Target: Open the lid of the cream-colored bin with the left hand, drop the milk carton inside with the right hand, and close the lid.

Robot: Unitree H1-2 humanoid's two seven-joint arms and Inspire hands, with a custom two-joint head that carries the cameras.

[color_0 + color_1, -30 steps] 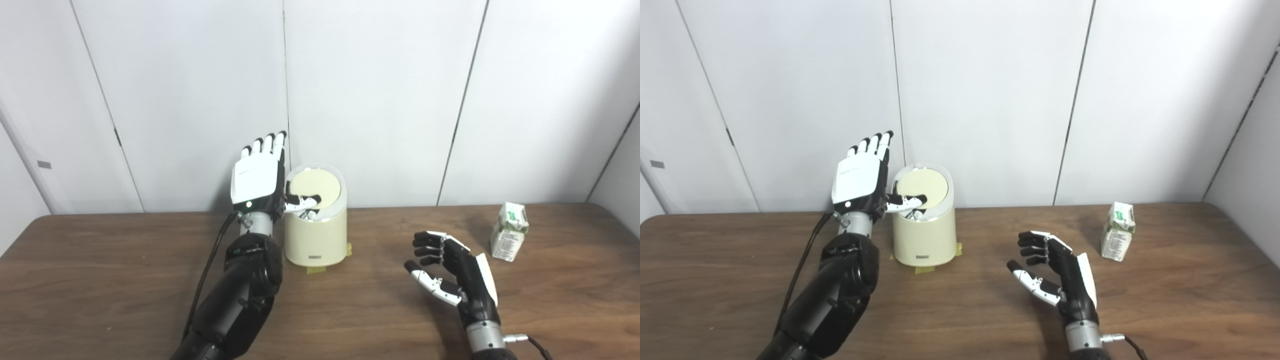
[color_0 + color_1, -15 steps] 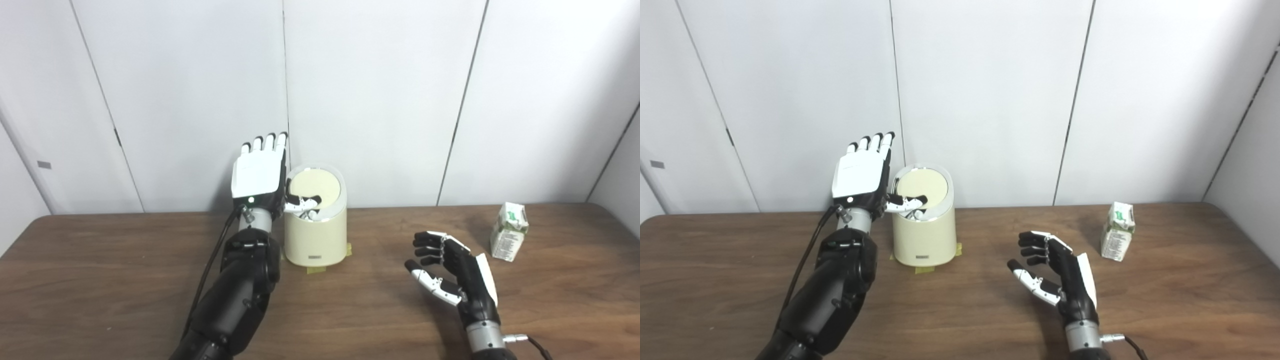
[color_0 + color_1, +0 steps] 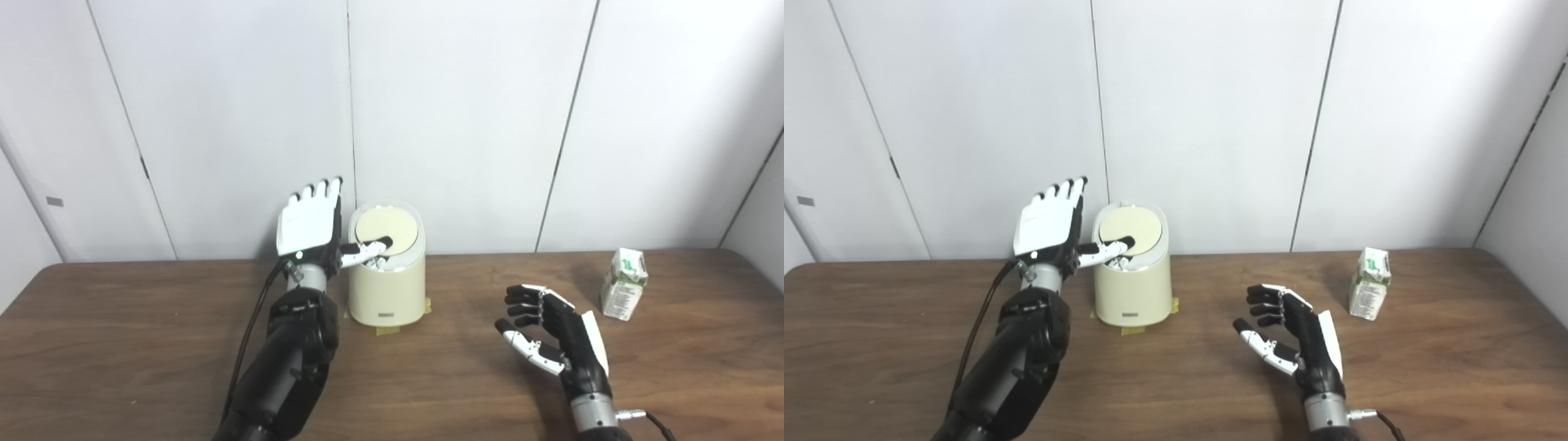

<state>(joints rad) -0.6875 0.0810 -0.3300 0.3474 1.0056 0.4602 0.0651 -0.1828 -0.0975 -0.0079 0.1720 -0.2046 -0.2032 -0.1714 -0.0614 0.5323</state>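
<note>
From my remote station I see the cream-colored bin (image 3: 386, 288) standing upright near the back edge of the wooden counter (image 3: 122, 343), left of centre, with strips of yellow tape (image 3: 388, 331) at its base. Its round lid (image 3: 387, 224) is tilted, raised at the back and dipped toward the front, and the thumb's reflection shows in the shiny rim at the front lip. The left robot hand (image 3: 309, 228) stands just beside the bin's left side with its white back toward me and its fingers (image 3: 317, 190) straight, together and pointing up; it grips nothing. Its thumb (image 3: 366, 248) reaches sideways to the right over the bin's rim, and the tip rests on the front part of the lid. The milk carton (image 3: 624, 283) stands upright at the right side of the counter, near the back edge, well apart from the bin. The right robot hand (image 3: 551, 340) hovers low over the counter between the bin and the carton, nearer the front edge, palm facing left, fingers loosely curled and spread apart, holding nothing. The carton lies behind and to the right of this hand, not touching it.
</note>
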